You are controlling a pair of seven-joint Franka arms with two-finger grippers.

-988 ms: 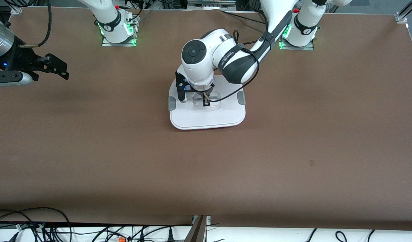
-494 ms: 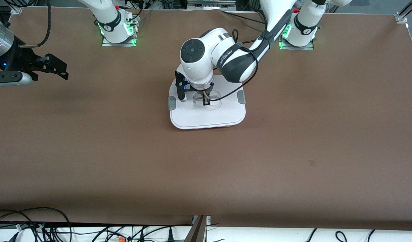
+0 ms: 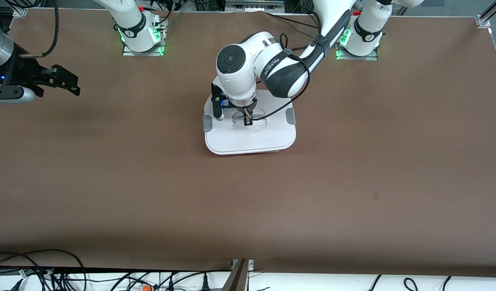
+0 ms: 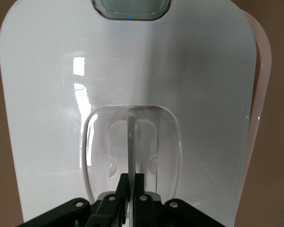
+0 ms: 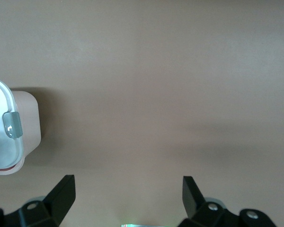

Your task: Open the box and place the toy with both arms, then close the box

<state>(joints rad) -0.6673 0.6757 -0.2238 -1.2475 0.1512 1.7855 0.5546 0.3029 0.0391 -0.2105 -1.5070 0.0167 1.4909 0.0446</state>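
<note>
Left gripper [image 3: 247,119], pinched shut on the lid [image 3: 250,137] handle [image 4: 131,142], could slip; right gripper [image 5: 128,194] waits wide open, empty, well apart.

brown table [image 3: 353,182], cables [image 3: 49,270] along its edge

- Front view: high camera, angled down across the brown table [image 3: 353,194] toward both arm bases; covers the whole tabletop.
- Left wrist view: looks straight down, very close to the white plastic lid with clear central handle [image 4: 52,118].
- Right wrist view: looks down from higher, over bare table.
- Shared: all three views show the lid; its grey side clip [image 5: 12,124] appears in the right wrist and front views.
</note>
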